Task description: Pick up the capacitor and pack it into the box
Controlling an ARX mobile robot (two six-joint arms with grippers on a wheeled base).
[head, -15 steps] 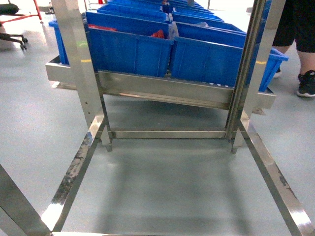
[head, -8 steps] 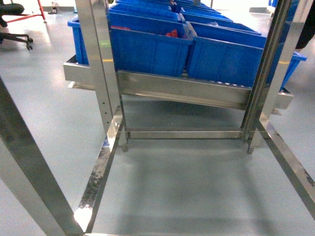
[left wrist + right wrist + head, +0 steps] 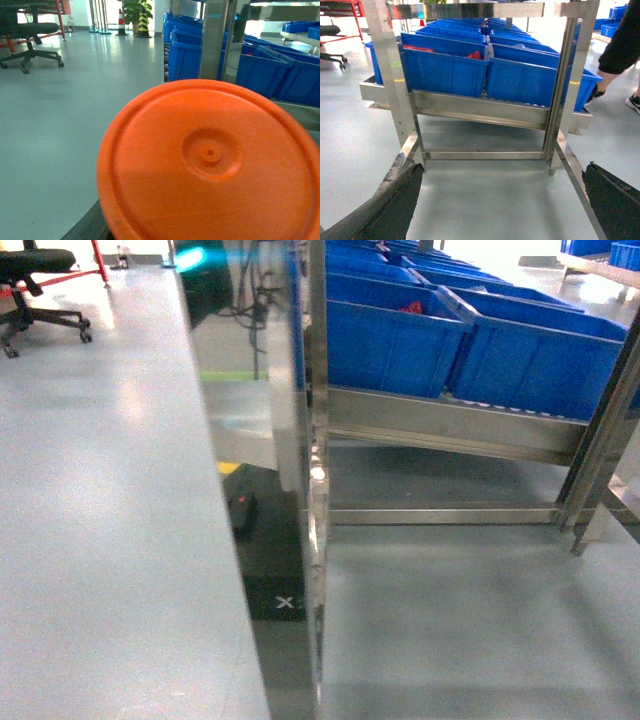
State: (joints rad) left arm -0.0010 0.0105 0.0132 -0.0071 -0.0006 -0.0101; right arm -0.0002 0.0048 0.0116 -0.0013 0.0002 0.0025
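A big orange round capacitor (image 3: 210, 165) fills the left wrist view, its flat end with a small centre nub facing the camera. It hangs above the floor, so my left gripper is shut on it; only a dark bit of finger (image 3: 92, 227) shows under it. My right gripper (image 3: 502, 200) stands open and empty over the grey floor inside the steel rack, one dark finger (image 3: 395, 200) at each lower corner. Blue boxes (image 3: 400, 335) sit in rows on the rack's sloped shelf (image 3: 450, 425). Neither gripper shows in the head view.
A steel rack post (image 3: 315, 490) stands upright in the middle of the head view. An office chair (image 3: 40, 290) is at the far left. A person's leg and shoe (image 3: 620, 45) are right of the rack. A dark reflection with an X (image 3: 275, 580) shows in the post.
The head view has swung left: the rack and blue boxes slid to the right, the left post is now mid-frame, and open floor fills the left side.
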